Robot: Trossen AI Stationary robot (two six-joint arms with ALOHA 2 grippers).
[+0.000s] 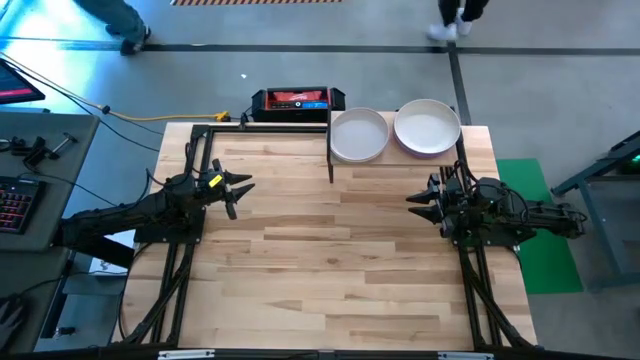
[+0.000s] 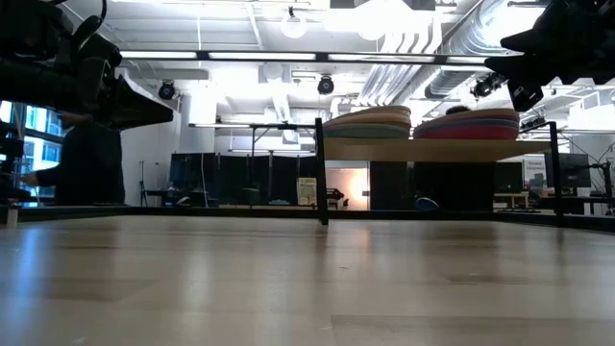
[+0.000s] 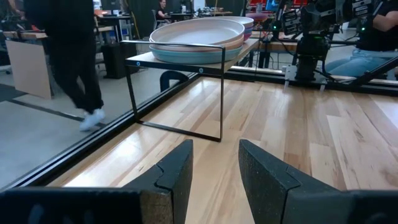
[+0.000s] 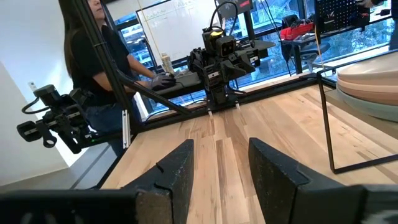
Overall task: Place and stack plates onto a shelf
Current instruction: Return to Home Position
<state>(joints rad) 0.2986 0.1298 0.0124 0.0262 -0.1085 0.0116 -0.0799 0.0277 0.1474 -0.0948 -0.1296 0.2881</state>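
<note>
Two stacks of plates sit on the shelf [image 1: 395, 160] at the table's far edge. The left stack [image 1: 358, 134] has a pale pink plate on top and a teal one at the bottom [image 3: 186, 55]. The right stack [image 1: 427, 127] has a cream plate on top with a purple rim showing under it. The low view shows both stacks [image 2: 367, 122] [image 2: 466, 125] resting on the shelf board. My left gripper [image 1: 238, 190] hangs open over the table's left side. My right gripper [image 1: 422, 203] hangs open over the right side, near the shelf's right post. Neither holds anything.
The shelf's black posts [image 1: 330, 150] stand on the far part of the plank table [image 1: 330, 270]. A black and red box [image 1: 296, 100] lies behind the table's far edge. People stand and walk beyond the table [image 4: 99, 68].
</note>
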